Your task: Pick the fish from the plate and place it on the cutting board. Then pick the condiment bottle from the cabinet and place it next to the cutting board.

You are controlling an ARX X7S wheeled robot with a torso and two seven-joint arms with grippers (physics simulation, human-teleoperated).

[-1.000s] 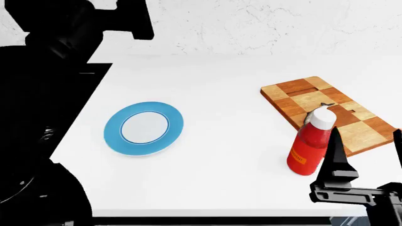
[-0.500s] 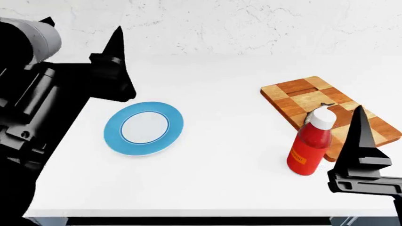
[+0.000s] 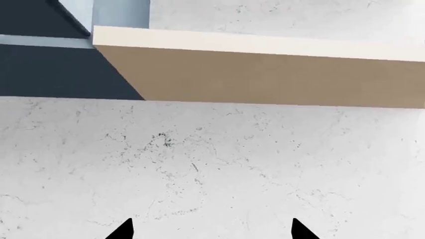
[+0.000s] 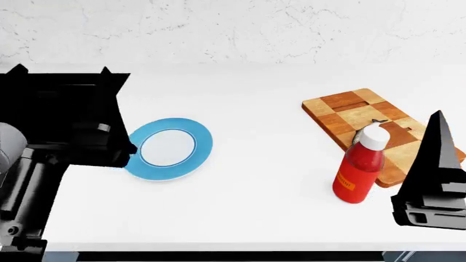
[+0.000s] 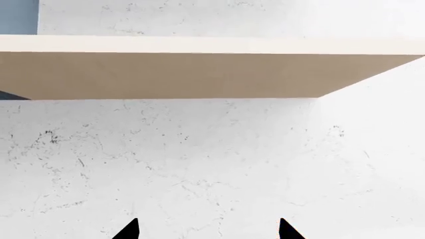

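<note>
The red condiment bottle (image 4: 359, 170) with its white cap stands upright on the white counter, against the near left edge of the checkered cutting board (image 4: 348, 107). The fish (image 4: 378, 121) lies on the board, mostly hidden behind the bottle's cap. Further left sits the blue-rimmed plate (image 4: 169, 148), with nothing on it. My right gripper (image 4: 437, 117) points upward just right of the bottle, apart from it. At the left my left gripper (image 4: 61, 71) also points up, beside the plate. In both wrist views the left gripper (image 3: 211, 229) and right gripper (image 5: 208, 229) are open and hold nothing.
Both wrist views face the speckled white wall and the beige underside of the cabinet (image 3: 265, 74) (image 5: 172, 74). The white counter (image 4: 255, 207) runs back to the wall, with its front edge near my arms.
The right gripper drew away from the bottle to the right and now stands higher. The left arm swung down and left beside the plate. Bottle, fish and plate stayed put.
</note>
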